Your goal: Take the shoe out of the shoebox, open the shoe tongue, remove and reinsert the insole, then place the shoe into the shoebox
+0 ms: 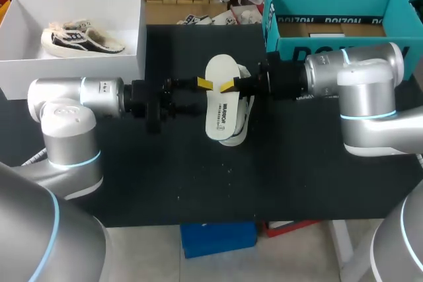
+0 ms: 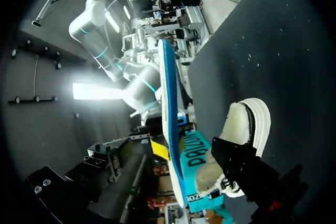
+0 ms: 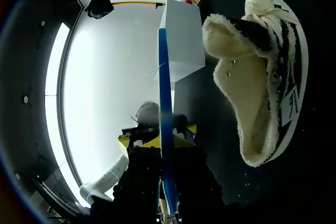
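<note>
Two shoes, two boxes, one insole

From above you have soft, even light: the black table shows only faint shadows, and the white shoebox is bright but not washed out. In your right wrist view a white glare stands behind the insole. The left wrist view is dim, with one bright strip. Both bend straight edges near their rims.
</note>
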